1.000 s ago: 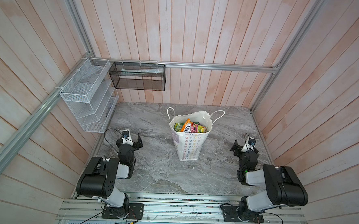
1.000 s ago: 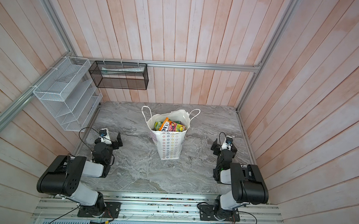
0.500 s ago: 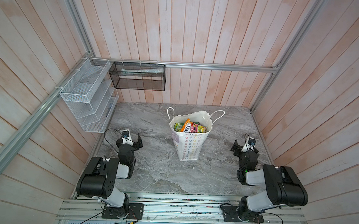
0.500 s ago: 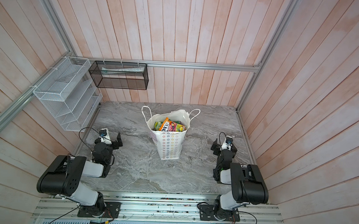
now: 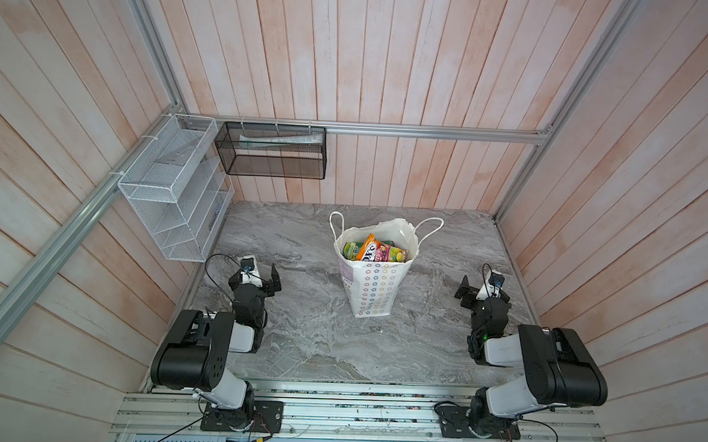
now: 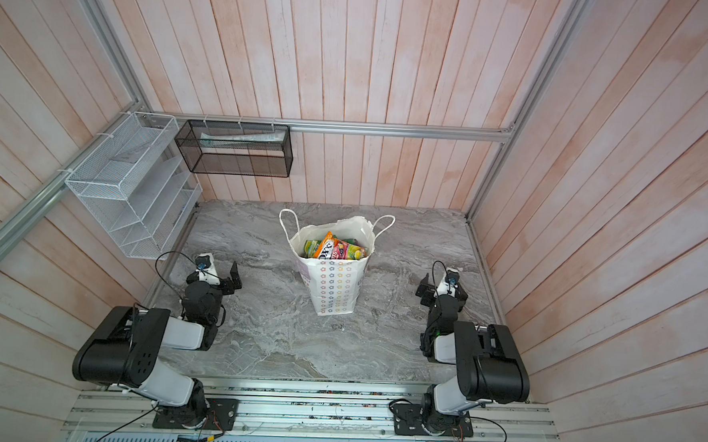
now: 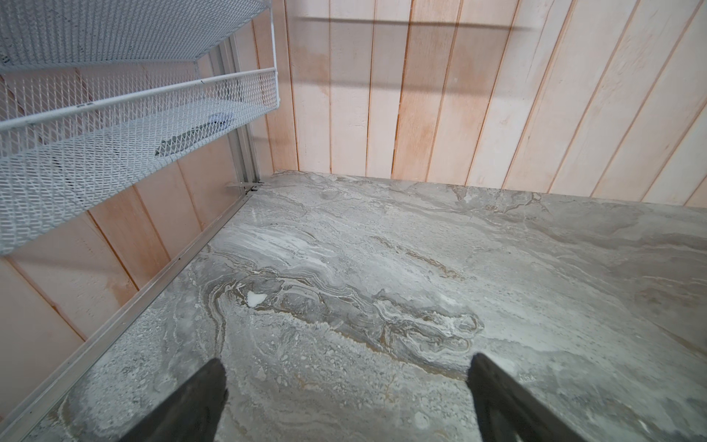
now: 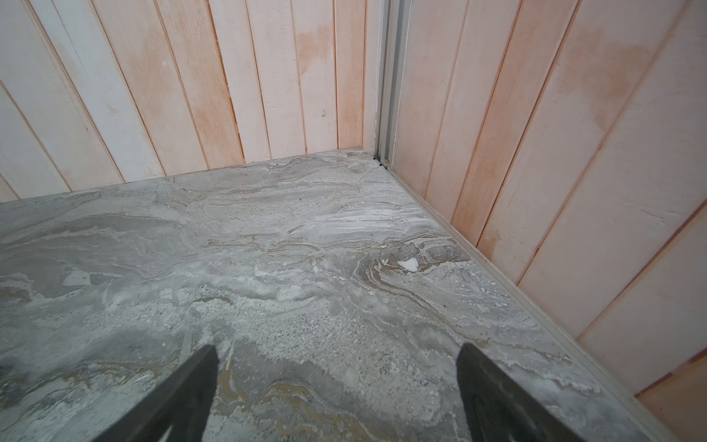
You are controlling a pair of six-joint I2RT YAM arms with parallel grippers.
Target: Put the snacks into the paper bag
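Left gripper (image 7: pixel 346 367) and right gripper (image 8: pixel 338 356) both stand with jaws wide and nothing between them, low over the marble table (image 5: pixel 316 345), one at each side. Between them, well apart from either, the paper bag (image 5: pixel 367 291) stands upright with its mouth open. Inside it the snacks (image 5: pixel 375 252) crowd up to the rim; no packet shows on the table. Packing looks finished, so the sound course is to hold both arms clear and leave the bag unbumped.

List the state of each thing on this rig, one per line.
paper bag: upright on the table, mouth open
snacks: inside the paper bag
left gripper: open, empty
right gripper: open, empty
black mesh basket: wall-mounted, something pale inside
white wire rack: wall-mounted
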